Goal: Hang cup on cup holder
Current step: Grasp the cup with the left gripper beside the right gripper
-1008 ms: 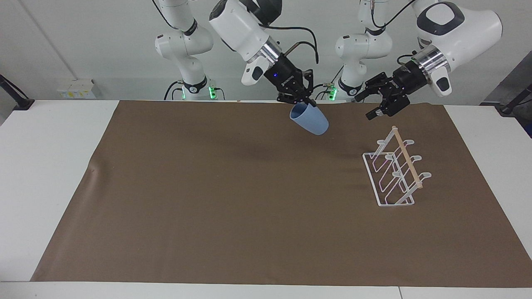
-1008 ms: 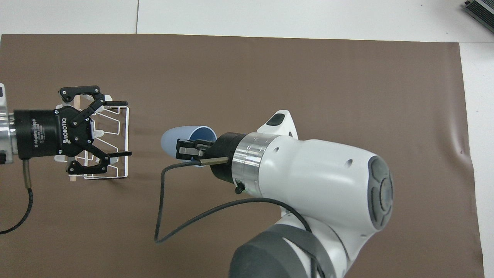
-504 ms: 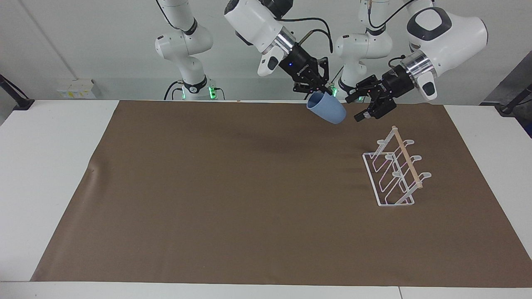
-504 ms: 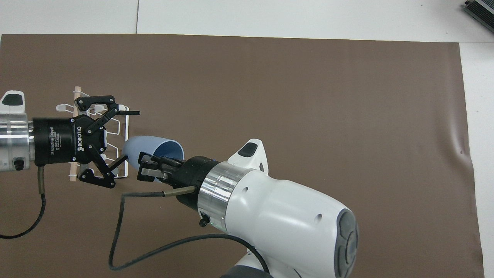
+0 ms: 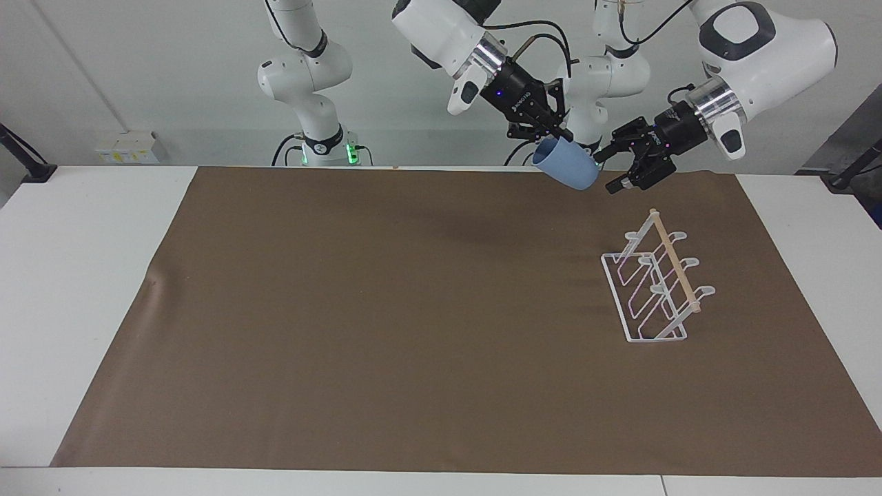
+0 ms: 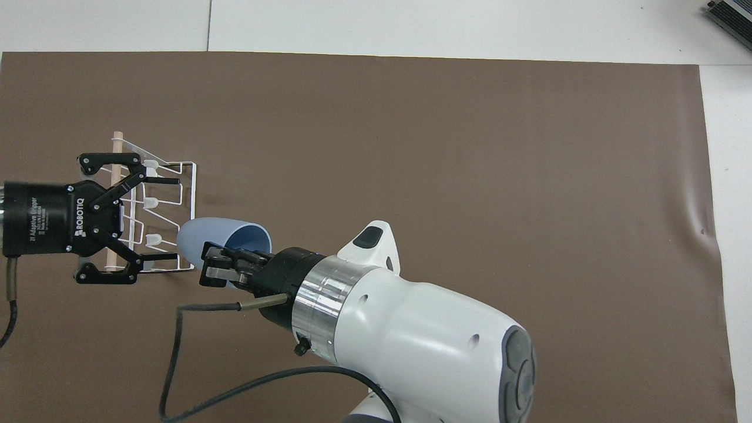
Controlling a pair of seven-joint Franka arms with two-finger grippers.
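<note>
My right gripper [image 5: 552,138] is shut on the rim of the light-blue cup [image 5: 567,166] and holds it tilted in the air, bottom pointing toward the left arm's end. In the overhead view the right gripper [image 6: 218,265] and the cup [image 6: 202,238] are beside the cup holder [image 6: 193,194]. The white wire cup holder [image 5: 654,289] with its wooden rod [image 5: 675,269] stands on the mat, with nothing on its prongs. My left gripper [image 5: 613,172] is open in the air, its fingers close to the cup's bottom; from overhead the left gripper [image 6: 170,218] is over the holder.
A brown mat [image 5: 379,310] covers most of the white table [image 5: 83,241]. Nothing else lies on the mat besides the holder.
My right gripper has carried the cup higher and toward the left arm's end, up to the left gripper. The left gripper first came toward the cup, then drew back slightly, staying open.
</note>
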